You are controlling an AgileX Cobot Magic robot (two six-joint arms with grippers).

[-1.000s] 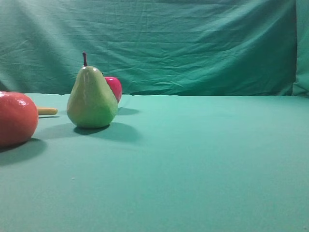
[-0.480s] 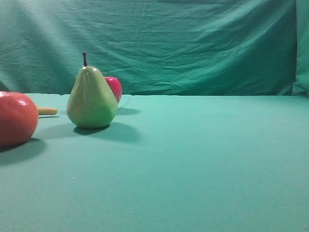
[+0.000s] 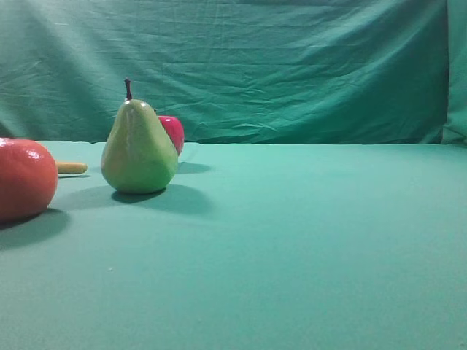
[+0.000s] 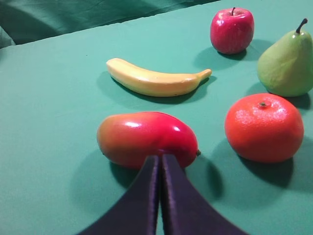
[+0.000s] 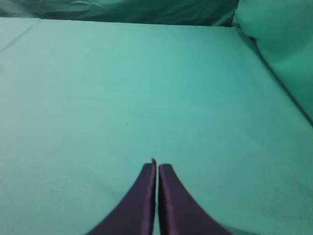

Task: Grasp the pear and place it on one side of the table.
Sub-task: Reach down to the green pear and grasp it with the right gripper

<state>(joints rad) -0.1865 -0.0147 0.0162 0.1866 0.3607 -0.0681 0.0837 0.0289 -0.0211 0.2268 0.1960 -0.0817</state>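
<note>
Pear [image 3: 139, 149] upright on bench [image 3: 306, 240], ungrasped.
Apple [image 3: 173, 132] half-hidden behind it; orange fruit [image 3: 24, 179] cut off. Left end effector [image 4: 159, 161] and right end effector [image 5: 156, 167] both clenched, empty.

The pear [image 3: 139, 149] is shiny and yellow-green, with a short dark stem on top. It stands up straight on the smooth green bench [image 3: 306, 240], over on the left side.

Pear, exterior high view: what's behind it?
A red apple sits behind the pear, peeking out at its right; most of the apple is covered there. The left wrist view shows the apple whole, standing apart from the pear. Farther back is the wrinkled backdrop.
</note>
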